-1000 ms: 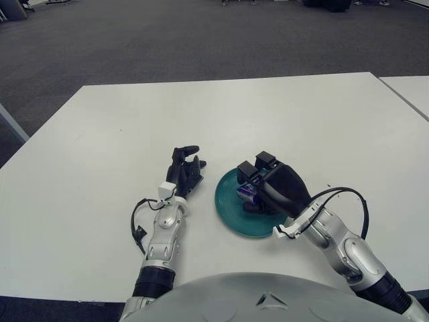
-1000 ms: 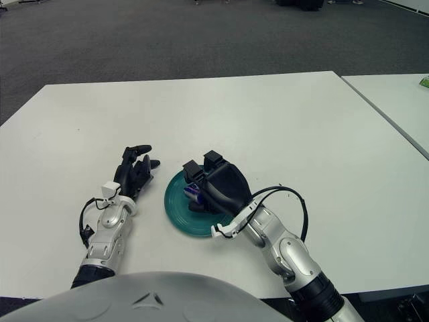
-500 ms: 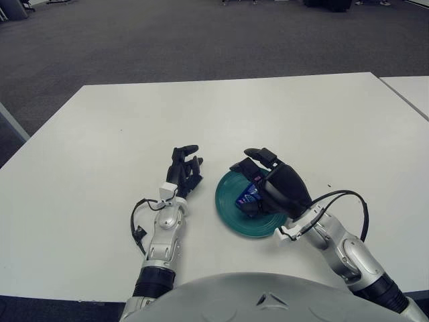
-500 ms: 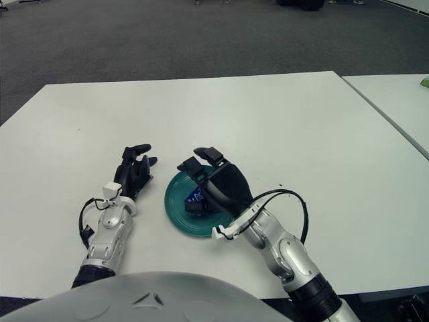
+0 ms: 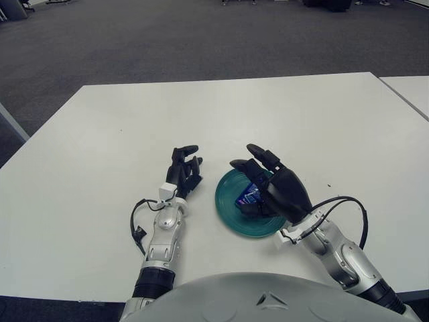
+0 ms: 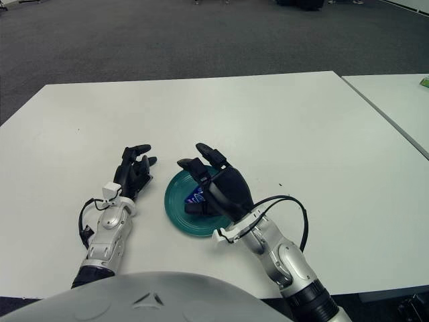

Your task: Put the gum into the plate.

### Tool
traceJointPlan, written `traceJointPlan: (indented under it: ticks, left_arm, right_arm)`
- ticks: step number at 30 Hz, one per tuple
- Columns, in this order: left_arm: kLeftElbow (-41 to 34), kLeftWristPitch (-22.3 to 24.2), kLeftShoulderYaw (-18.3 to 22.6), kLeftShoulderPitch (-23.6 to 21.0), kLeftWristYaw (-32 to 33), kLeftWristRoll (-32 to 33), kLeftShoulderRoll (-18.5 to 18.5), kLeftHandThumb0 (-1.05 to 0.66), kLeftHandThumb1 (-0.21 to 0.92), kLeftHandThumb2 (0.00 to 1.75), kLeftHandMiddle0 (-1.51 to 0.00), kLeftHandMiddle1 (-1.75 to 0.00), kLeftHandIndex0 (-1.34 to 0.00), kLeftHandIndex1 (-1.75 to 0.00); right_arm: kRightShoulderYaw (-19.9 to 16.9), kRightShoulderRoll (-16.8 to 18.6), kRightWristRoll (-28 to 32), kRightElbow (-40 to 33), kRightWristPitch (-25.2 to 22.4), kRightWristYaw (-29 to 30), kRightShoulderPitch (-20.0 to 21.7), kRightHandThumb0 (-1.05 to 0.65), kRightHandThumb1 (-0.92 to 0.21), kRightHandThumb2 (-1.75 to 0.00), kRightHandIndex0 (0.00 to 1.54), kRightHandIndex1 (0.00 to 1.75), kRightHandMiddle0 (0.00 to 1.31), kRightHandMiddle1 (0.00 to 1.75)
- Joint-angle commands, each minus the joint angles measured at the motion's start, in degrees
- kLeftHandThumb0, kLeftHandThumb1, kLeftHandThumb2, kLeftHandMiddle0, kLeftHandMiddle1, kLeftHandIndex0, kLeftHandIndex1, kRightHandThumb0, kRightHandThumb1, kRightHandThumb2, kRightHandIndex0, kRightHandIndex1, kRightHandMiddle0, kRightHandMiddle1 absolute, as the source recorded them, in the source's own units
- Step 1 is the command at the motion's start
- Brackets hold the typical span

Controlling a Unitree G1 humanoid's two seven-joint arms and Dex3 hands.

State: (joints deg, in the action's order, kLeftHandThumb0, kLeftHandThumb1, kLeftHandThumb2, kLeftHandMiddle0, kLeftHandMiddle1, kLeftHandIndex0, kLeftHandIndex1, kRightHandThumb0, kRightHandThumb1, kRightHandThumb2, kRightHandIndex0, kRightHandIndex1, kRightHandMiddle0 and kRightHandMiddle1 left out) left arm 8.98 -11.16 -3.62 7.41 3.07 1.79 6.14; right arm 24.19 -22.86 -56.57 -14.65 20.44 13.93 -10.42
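A small blue gum pack [image 5: 250, 195] lies inside the teal plate [image 5: 228, 208] near the table's front. My right hand [image 5: 265, 176] hovers just over the plate with its fingers spread and nothing in them; its palm covers the plate's right part. The gum shows under the fingers, lying free on the plate. My left hand [image 5: 184, 168] shows just left of the plate with its fingers loosely extended, holding nothing.
The white table [image 5: 221, 114] stretches far behind the plate. A second white table [image 5: 412, 90] stands at the right edge, across a narrow gap. A black cable [image 5: 348, 201] loops off my right wrist.
My right hand's fingers have spread apart and let the gum go; the pack now lies in the plate. The hand has lifted slightly and drawn back. The left hand barely moved.
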Motion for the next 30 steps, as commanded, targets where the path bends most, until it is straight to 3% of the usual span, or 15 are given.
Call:
traceJointPlan:
  ticks: [1, 5, 10, 13, 14, 16, 19, 24, 30]
  left_arm:
    - [0.64, 0.8, -0.08, 1.07, -0.36, -0.06, 0.15, -0.71, 0.92, 0.83, -0.25, -0.97, -0.07, -1.23]
    - [0.48, -0.19, -0.52, 1.57, 0.0, -1.09, 0.11, -0.72, 0.92, 0.83, -0.26, -1.03, -0.08, -1.25]
    - [-0.64, 0.08, -0.9, 2.28, -0.05, -1.4, 0.13, -0.73, 0.92, 0.82, -0.26, -1.27, -0.1, -1.32]
    - [-1.64, 0.53, -1.08, 2.97, -0.44, -1.13, 0.09, -0.74, 0.92, 0.82, -0.28, -1.37, -0.11, -1.37]
    - [-1.85, 0.59, -1.14, 3.13, -0.57, -1.03, 0.08, -0.74, 0.92, 0.82, -0.28, -1.39, -0.11, -1.37]
    - [-2.19, 0.56, -1.3, 3.53, -0.69, -0.96, 0.07, -0.74, 0.92, 0.82, -0.29, -1.45, -0.12, -1.41]
    - [-2.54, 0.32, -1.63, 4.12, -1.09, -0.87, -0.01, -0.74, 0.92, 0.82, -0.29, -1.52, -0.12, -1.44]
    - [-3.45, 0.04, -2.75, 6.28, -2.71, -0.65, -0.51, -0.77, 0.92, 0.84, -0.29, -1.63, -0.14, -1.48]
    - [-4.67, 0.3, -2.85, 9.45, -4.57, 0.47, -1.08, -0.81, 0.92, 0.86, -0.31, -1.72, -0.16, -1.52]
  right_arm:
    - [-0.92, 0.31, 1.7, 0.66, 0.16, 0.28, 0.11, -1.05, -0.92, -0.83, 0.15, 0.03, 0.0, 0.69]
    - [-3.27, -0.18, 4.09, 0.69, 0.07, 0.52, 0.41, -1.05, -0.92, -0.82, 0.16, 0.03, 0.0, 0.69]
    - [-8.15, 2.53, 11.81, 4.07, 0.71, 4.12, 0.92, -1.05, -0.92, -0.78, 0.22, 0.05, 0.0, 0.76]
    - [-12.88, 7.8, 25.03, 15.74, 5.69, 8.89, 1.2, -1.03, -0.92, -0.74, 0.29, 0.08, 0.0, 0.86]
    - [-14.28, 9.6, 29.72, 17.71, 5.86, 8.49, 1.14, -1.03, -0.92, -0.73, 0.31, 0.08, 0.0, 0.88]
    - [-15.34, 10.95, 33.58, 18.51, 5.82, 7.42, 0.91, -1.0, -0.92, -0.72, 0.35, 0.1, 0.0, 0.97]
    - [-16.26, 13.1, 38.62, 16.94, 3.59, 4.94, -0.39, -0.98, -0.92, -0.72, 0.38, 0.11, 0.0, 1.01]
    - [-20.33, 15.2, 48.69, 7.98, -6.29, 0.05, -5.56, -0.94, -0.92, -0.79, 0.39, 0.11, 0.0, 0.96]
    - [-22.21, 17.32, 53.06, 0.84, -12.13, -2.57, -10.42, -0.87, -0.92, -0.86, 0.38, 0.1, 0.0, 0.88]
